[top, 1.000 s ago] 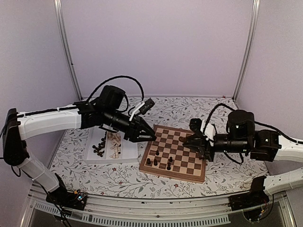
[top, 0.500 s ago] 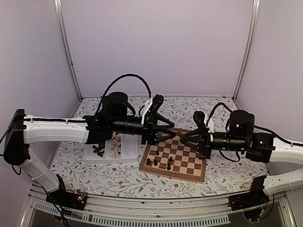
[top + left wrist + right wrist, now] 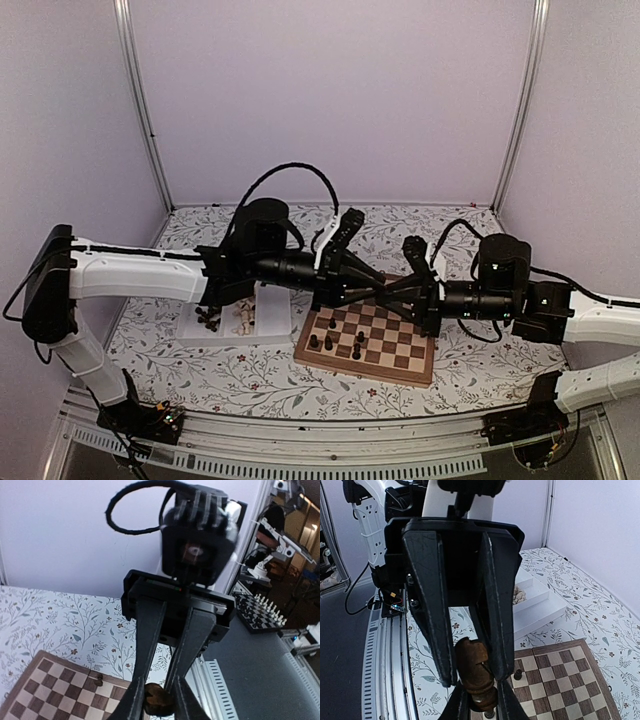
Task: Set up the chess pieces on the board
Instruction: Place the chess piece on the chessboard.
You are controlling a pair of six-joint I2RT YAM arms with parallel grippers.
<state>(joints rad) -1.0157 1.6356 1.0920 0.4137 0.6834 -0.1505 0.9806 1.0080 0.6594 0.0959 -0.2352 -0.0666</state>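
One dark brown chess piece (image 3: 472,665) hangs above the board (image 3: 396,346), clamped tight in the right gripper (image 3: 479,707). The left gripper (image 3: 472,677) meets it tip to tip, its narrow jaws on either side of that piece; whether they grip it, I cannot tell.

Top view: far squares of board (image 3: 400,355) lay hidden under left gripper (image 3: 378,288) and right gripper (image 3: 392,293). Dark piece (image 3: 474,672) between them was too small to make out there. Chessmen (image 3: 240,318) in tray (image 3: 281,322) were blurred, kinds unreadable.
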